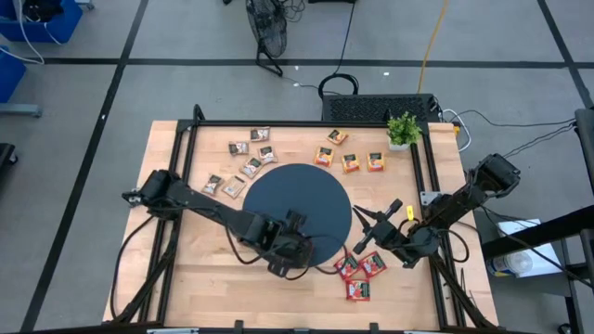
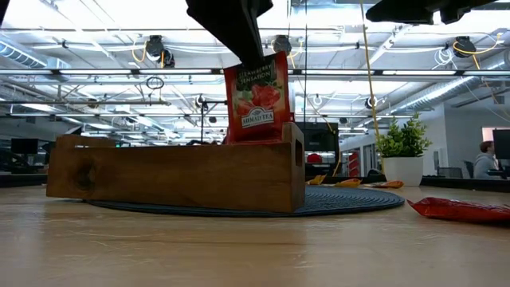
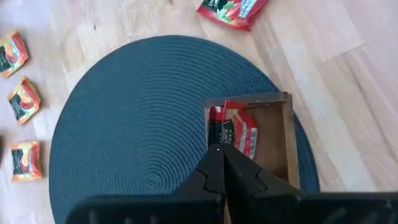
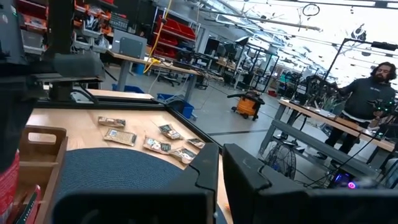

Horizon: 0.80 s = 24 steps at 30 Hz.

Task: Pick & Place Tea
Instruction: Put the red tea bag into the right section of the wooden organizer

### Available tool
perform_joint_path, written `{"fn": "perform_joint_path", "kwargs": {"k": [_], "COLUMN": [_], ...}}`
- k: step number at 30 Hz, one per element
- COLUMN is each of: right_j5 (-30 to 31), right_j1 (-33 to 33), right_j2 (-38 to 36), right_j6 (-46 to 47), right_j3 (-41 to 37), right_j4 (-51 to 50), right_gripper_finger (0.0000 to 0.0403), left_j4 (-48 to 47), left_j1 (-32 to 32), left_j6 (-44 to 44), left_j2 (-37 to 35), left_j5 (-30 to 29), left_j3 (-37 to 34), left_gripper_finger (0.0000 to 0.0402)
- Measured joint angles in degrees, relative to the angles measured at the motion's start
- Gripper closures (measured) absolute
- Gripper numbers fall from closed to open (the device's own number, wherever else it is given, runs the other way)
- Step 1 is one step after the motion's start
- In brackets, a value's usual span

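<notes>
Over wooden tray (image 2: 175, 175): left gripper (image 3: 219, 152) jaws pinch red sachet (image 2: 256, 96); right gripper (image 1: 371, 232) jaws closed, empty.

A wooden tray (image 2: 175, 175) sits on a round mat (image 1: 299, 210) in the middle of the table (image 1: 195, 288). Tea packets (image 1: 245, 163) lie behind the mat. A plant (image 1: 403, 130) stands at the back right.

Wooden table (image 1: 186, 278) carries a round dark mat (image 1: 299, 209) mid-table, brown sachets (image 1: 246, 160) scattered far-left, orange sachets (image 1: 351, 160) far-right beside a potted plant (image 1: 403, 130), red sachets (image 1: 360, 271) near the front.
</notes>
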Motion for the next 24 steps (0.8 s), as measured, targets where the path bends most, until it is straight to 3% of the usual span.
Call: {"fn": "perform_joint_path", "kwargs": {"k": [24], "right_j5": [-0.13], "right_j1": [0.0], "right_j2": [0.01], "right_j6": [-0.02], "right_j3": [0.04], "right_j4": [0.01], "right_gripper_finger": [0.0396], "left_j4": [0.55], "left_j1": [-0.12], "left_j6": [0.27], "left_j2": [5.66], "left_j5": [1.16], "left_j3": [-0.15], "left_gripper_finger": [0.04]}}
